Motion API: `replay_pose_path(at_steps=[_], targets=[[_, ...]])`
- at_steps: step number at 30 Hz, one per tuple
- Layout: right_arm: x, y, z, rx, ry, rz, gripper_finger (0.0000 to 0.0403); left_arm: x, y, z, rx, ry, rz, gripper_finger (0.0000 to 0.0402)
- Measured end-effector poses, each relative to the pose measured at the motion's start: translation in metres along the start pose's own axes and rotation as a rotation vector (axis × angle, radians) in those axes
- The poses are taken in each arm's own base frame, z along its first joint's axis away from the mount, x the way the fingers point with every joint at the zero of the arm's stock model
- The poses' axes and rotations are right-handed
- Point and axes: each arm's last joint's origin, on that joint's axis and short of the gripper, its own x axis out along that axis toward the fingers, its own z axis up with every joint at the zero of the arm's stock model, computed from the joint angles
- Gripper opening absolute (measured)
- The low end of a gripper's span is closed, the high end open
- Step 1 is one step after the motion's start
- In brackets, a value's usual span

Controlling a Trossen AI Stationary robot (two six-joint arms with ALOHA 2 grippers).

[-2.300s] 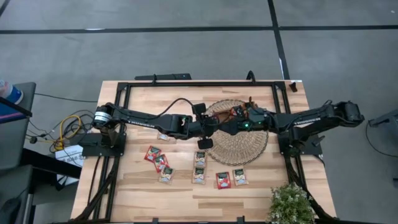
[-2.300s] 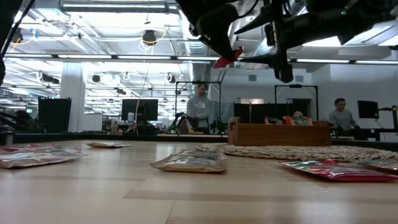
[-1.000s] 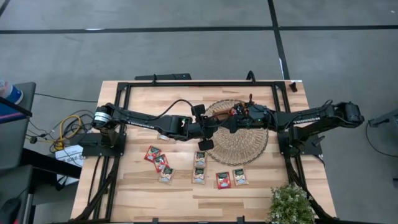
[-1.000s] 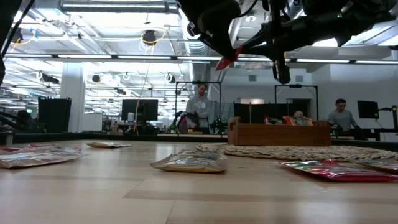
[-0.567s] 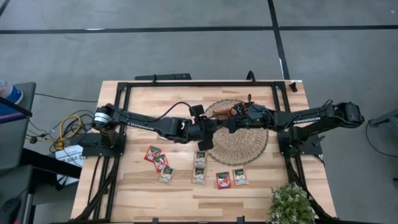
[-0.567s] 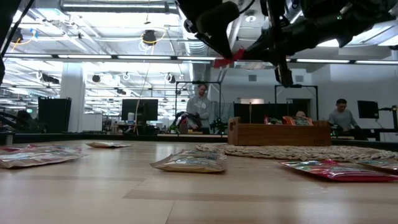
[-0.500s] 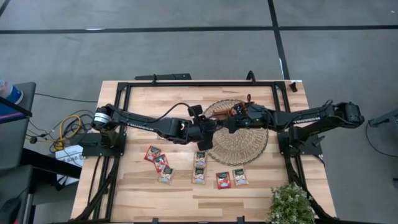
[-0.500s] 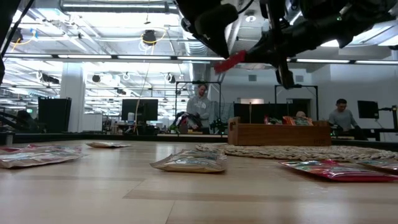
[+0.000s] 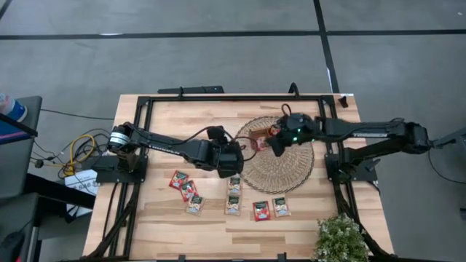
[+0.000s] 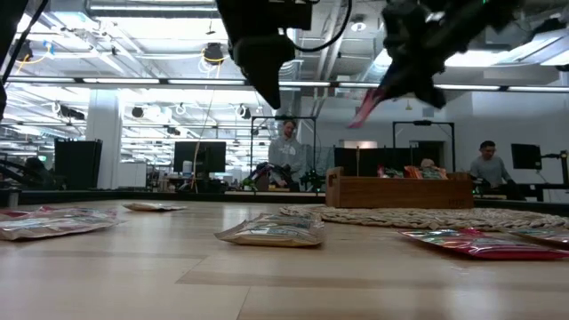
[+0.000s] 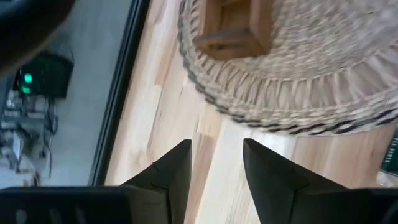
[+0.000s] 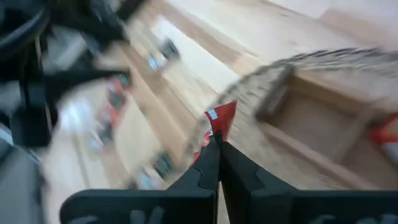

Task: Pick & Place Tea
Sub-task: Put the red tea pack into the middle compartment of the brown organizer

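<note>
Above the mat, mid-frame in the high view: the right gripper [image 9: 271,145] holds one red sachet [image 12: 222,117] over the near edge of the tray [image 12: 314,127].
Right jaws: pressed together, pinching the red sachet by one edge; in the right wrist view most of the packet stands free above the tips.
Same sachet, low view: it hangs tilted in the air [image 10: 366,105], upper centre-right of the frame, well clear of the desk.
Left gripper [image 11: 215,163]: spread part way, nothing between the jaws; it hovers over bare desk [image 9: 160,116] just beside the mat [image 9: 291,171], at centre-left in the high view.
Other sachets: seven lie flat on the desk in the lower middle of the high view, red ones [image 9: 178,179] and pale ones [image 9: 233,205] mixed, one of the pale ones [image 10: 271,231] seen close in the low view.
Weight: I judge each sachet very light; it should hang from a pinch on one edge without sagging much.
Stiffness: thin and flexible, probably crinkly; the one lying in the low view looks slightly puffed, not rigid.
Slip: the wrapper looks glossy, so a shallow edge grip may slide or let the packet swivel.
Fragility: low, though a hard squeeze could crease it.
Where to hold: at an edge or corner, jaws across the thin side; on the flat desk, one tip must get under the rim first.
</note>
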Motion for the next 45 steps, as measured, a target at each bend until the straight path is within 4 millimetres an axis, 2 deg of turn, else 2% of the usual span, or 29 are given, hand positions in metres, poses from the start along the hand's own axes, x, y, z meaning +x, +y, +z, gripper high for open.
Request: replay_pose_path(at_steps=[7, 10, 14, 19, 24, 32, 36, 45], targets=[[-0.051, 0.005, 0.025, -0.378, 0.2, -0.153, 0.0, 0.008, 0.01, 0.0, -0.082, 0.021, 0.033, 0.0138], [-0.062, 0.002, 0.031, -0.529, 0.246, -0.205, 0.0, 0.013, 0.016, 0.001, -0.095, 0.032, 0.043, 0.0138], [-0.064, -0.002, 0.038, -0.703, 0.239, -0.224, 0.0, 0.022, 0.028, 0.001, -0.142, 0.054, 0.054, 0.0138], [-0.048, -0.01, 0.045, -0.898, 0.292, -0.239, 0.0, 0.04, 0.039, -0.005, -0.19, 0.103, 0.043, 0.0138], [-0.016, -0.02, 0.049, -1.024, 0.421, -0.258, 0.0, 0.056, 0.044, -0.014, -0.213, 0.143, 0.021, 0.0138], [0.022, -0.033, 0.044, -1.202, 0.611, -0.232, 0.0, 0.066, 0.043, -0.023, -0.21, 0.172, 0.02, 0.0138], [0.029, -0.04, 0.045, -1.266, 0.661, -0.229, 0.0, 0.068, 0.041, -0.025, -0.207, 0.177, 0.023, 0.0138], [0.026, -0.047, 0.048, -1.35, 0.685, -0.168, 0.0, 0.07, 0.038, -0.023, -0.237, 0.141, -0.017, 0.0138]])
